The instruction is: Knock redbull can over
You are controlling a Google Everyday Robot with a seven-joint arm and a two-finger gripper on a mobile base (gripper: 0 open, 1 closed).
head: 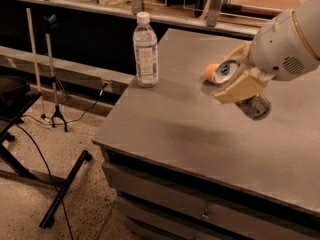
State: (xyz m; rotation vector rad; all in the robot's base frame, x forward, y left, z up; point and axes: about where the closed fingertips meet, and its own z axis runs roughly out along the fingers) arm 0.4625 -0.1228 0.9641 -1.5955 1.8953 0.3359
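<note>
Gripper: the gripper (229, 79) hangs over the right half of the worktop (165, 129), at the end of the white arm (285, 44) that comes in from 2 o'clock.
Gripper state: its two cream fingers (241, 89) sit on opposite sides of the redbull can (254, 106) and look closed against it. One lies across the can's near side and the other runs behind it.
Can's place: between those fingers, at 3 o'clock of the worktop's middle. Only its shiny top and its dark lower end show past the fingers.
Long axis: tilted well off upright, running from about 10 o'clock to 4 o'clock.
Which way it points: the pull-tab top faces 10 o'clock and partly toward the camera, and the base faces 4 o'clock, low toward the worktop.
Base contact: the base is held well clear of the worktop.
Key relation: the can is inside the gripper, not beside it, so no reach is needed. By my judgement, what remains is to lay the long axis flat on the worktop and let go.
Task progress: the can leans but does not yet lie on its side.
Neighbours: the orange ball (210, 72) is just beside the can's top at 9 o'clock. The water bottle (145, 51) stands upright, well apart at 9 to 10 o'clock.
Risk: tipping further toward 10 o'clock could nudge the ball.
</note>
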